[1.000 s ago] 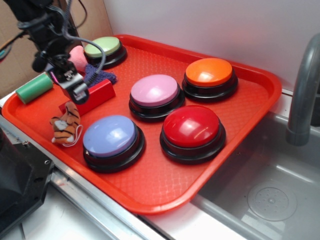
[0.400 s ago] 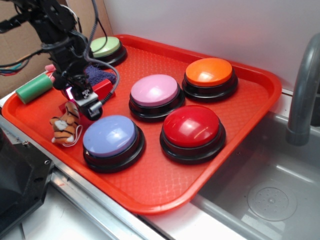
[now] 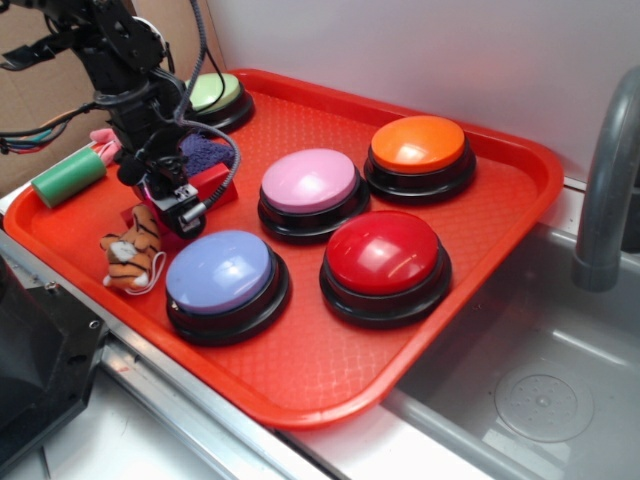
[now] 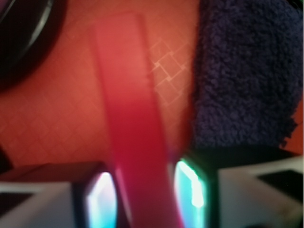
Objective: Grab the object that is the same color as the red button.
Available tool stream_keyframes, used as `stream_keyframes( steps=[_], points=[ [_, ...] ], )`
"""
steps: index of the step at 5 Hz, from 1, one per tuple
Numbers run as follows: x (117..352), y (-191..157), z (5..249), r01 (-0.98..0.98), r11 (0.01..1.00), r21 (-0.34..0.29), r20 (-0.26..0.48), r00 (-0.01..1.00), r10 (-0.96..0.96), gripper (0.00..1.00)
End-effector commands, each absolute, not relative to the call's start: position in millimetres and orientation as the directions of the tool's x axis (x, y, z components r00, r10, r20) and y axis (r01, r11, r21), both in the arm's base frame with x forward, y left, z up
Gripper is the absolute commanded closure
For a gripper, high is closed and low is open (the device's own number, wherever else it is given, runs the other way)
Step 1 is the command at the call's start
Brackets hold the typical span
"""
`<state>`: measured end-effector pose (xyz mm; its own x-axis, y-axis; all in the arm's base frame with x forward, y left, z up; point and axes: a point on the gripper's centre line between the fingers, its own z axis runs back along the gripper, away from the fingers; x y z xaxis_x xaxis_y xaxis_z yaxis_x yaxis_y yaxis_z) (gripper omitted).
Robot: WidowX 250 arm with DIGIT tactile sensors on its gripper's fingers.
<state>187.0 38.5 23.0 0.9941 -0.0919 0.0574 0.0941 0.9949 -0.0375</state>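
Red textured tray (image 3: 520, 190) holds domed buttons, including the glossy red button (image 3: 385, 255). Near its left edge, the gripper (image 4: 145, 192) straddles the flat-faced red block (image 4: 130, 118), fingers parted either side, beside fuzzy navy cloth (image 4: 244, 71).

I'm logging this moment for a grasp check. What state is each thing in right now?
End effector: down at the tray, fingers on either side of the red block; contact unclear.
Red block: lying flat on the tray, between the fingers.
Red button: upright, untouched.
Dark blue cloth: bunched up beside the block.
Toy tiger: lying near the tray's front edge.
Green cylinder: on its side.
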Motion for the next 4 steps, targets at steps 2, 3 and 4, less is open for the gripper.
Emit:
stream_keyframes(
  steps=[2,3,4],
  points=[
    [187,47,95,-0.011,1.0,-0.004,-0.045,0.999,0.011,1.0],
    [176,52,131,-0.085,0.996,-0.041,-0.008,0.996,0.085,1.0],
    [167,55,161,-0.126,0.99,-0.057,0.026,0.992,0.127,1.0]
  ],
)
